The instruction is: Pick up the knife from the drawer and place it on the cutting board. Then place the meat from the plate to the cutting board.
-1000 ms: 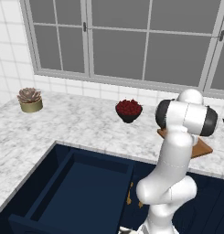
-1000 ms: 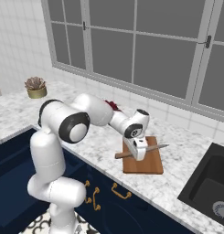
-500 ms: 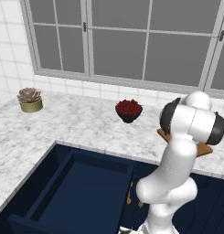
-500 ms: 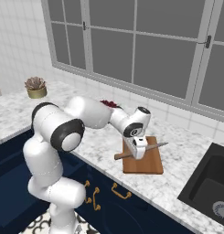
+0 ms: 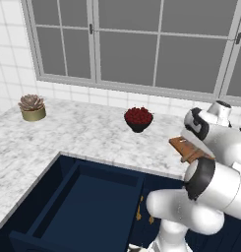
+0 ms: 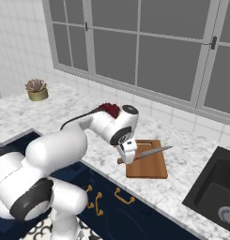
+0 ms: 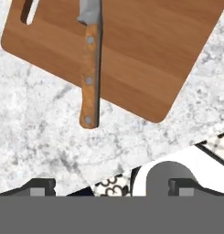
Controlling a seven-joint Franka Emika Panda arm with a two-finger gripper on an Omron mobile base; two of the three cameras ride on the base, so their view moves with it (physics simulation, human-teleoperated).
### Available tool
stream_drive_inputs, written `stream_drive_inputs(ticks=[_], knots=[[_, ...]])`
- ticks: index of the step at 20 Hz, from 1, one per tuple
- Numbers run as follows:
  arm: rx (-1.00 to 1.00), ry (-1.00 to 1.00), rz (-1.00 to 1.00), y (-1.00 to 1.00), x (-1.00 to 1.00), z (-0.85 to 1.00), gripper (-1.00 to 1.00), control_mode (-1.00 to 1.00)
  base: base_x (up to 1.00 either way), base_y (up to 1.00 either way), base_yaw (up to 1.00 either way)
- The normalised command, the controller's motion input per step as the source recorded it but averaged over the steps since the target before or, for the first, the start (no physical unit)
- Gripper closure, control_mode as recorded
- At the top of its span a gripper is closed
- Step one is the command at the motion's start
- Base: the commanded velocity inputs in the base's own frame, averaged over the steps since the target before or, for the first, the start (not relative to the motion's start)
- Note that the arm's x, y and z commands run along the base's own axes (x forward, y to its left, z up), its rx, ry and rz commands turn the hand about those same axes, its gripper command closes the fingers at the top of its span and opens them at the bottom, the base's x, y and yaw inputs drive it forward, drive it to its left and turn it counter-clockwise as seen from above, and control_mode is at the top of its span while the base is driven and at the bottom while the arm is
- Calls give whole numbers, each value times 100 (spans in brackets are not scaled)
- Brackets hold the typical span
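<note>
The knife (image 7: pixel 89 77) lies on the cutting board (image 7: pixel 141 55), its silver blade (image 6: pixel 154 151) pointing toward the sink side and its tan handle sticking out over the marble. My gripper (image 7: pixel 111 187) hovers open just above the handle end, with the fingertips (image 7: pixel 38 186) spread wide and nothing between them. In the right base view the gripper (image 6: pixel 126 158) is at the near left corner of the cutting board (image 6: pixel 149 164). The navy drawer (image 5: pixel 87 206) stands pulled out at the lower left, its inside bare. The plate and the meat are out of view.
A dark bowl of red pieces (image 5: pixel 138 118) stands on the counter behind the board. A potted succulent (image 5: pixel 32 107) is at the far left by the window. A black sink (image 6: pixel 215 192) lies right of the board. Navy cabinet doors with gold handles (image 6: pixel 124 197) run below.
The arm's elbow and shoulder links have swung round, and the hand has drawn slightly toward the counter's front edge. The knife stays lying on the cutting board.
</note>
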Motion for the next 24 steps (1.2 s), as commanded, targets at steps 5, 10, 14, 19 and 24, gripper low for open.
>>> stream_drive_inputs(ticks=[5,10,14,19,24], knots=[[-13,8,5,72,1,8,-100,-100,0,0,0],[0,0,0,4,0,0,-100,100,-10,0,-2],[0,0,0,0,0,0,-100,100,-81,-61,-33],[0,0,0,0,0,0,-100,100,-34,-71,-53],[0,0,0,0,0,0,-100,100,-9,-55,-69]])
